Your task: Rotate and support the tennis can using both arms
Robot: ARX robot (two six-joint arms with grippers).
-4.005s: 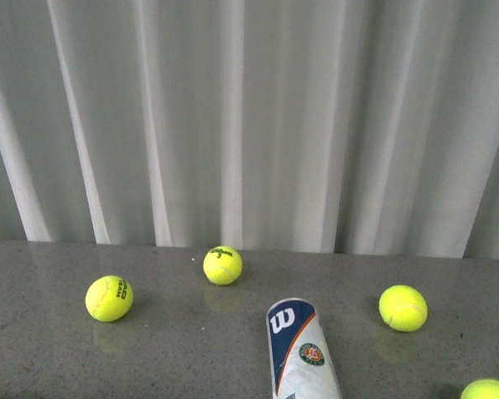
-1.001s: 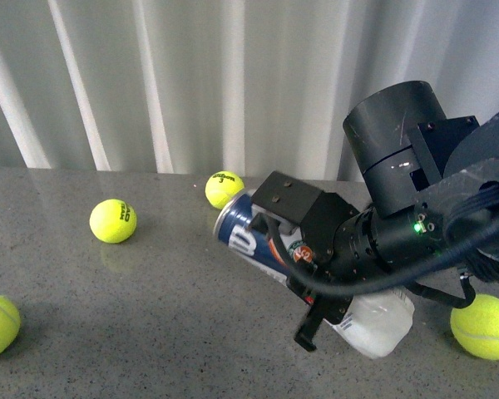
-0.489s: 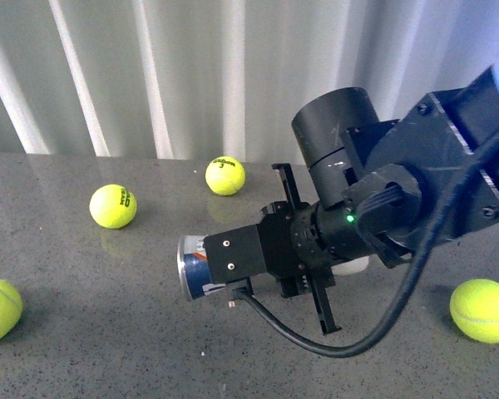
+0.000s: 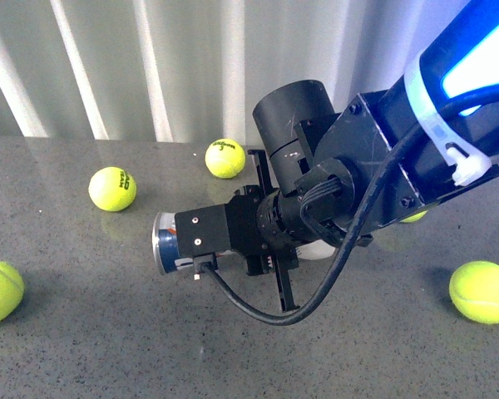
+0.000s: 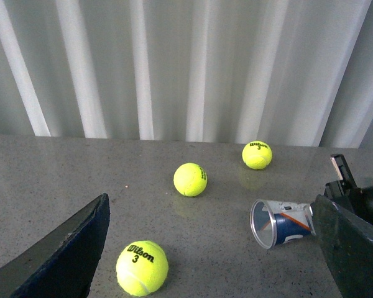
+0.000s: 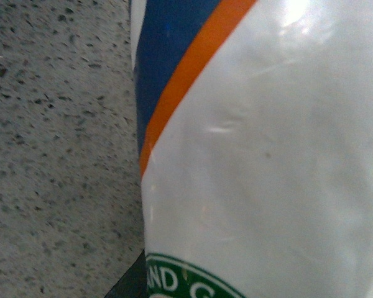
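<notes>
Hanging behind everything, a white pleated curtain (image 4: 108,66) backs the grey speckled bench (image 4: 108,349). The bulky black right arm (image 4: 374,174) fills the right half of the front view, a thick black cable looping beneath it. Its right gripper (image 4: 272,233) has its jaws closed across the middle of the tennis can (image 4: 168,243), one flat finger above the can and one below.

The can lies on its side, low over the bench near the middle. Whether it touches the surface cannot be told. Its long axis runs nearly level from side to side, with the open, silver-rimmed mouth pointing to the robot's left and the white base end mostly hidden behind the arm. The right wrist view is filled by the navy, orange and white label.

The left gripper (image 5: 210,214) has its jaws spread wide.

Yellow-green tennis balls (image 4: 112,189) lie scattered around the bench, all apart from the can.
</notes>
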